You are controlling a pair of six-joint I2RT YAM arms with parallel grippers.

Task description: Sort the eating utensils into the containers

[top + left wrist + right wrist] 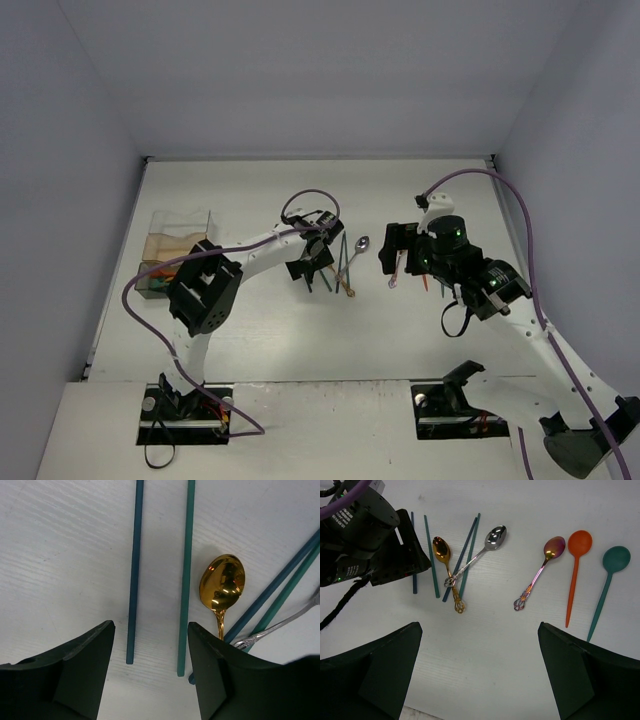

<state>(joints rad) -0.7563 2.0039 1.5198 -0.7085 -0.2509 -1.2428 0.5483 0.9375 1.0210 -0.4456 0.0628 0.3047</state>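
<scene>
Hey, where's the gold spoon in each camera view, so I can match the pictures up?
Top external: the gold spoon is a thin slanted streak just below the picture's centre.
Left wrist: its bowl sits right of centre, beside a teal chopstick.
Right wrist: upper left, bowl towards the top.
Shared landmark: the silver spoon, lying just right of it in every view.

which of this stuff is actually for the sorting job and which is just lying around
For the job: chopsticks, gold spoon, silver spoon, rainbow spoon, orange spoon, teal spoon, clear container.
Just there: purple cable.
</scene>
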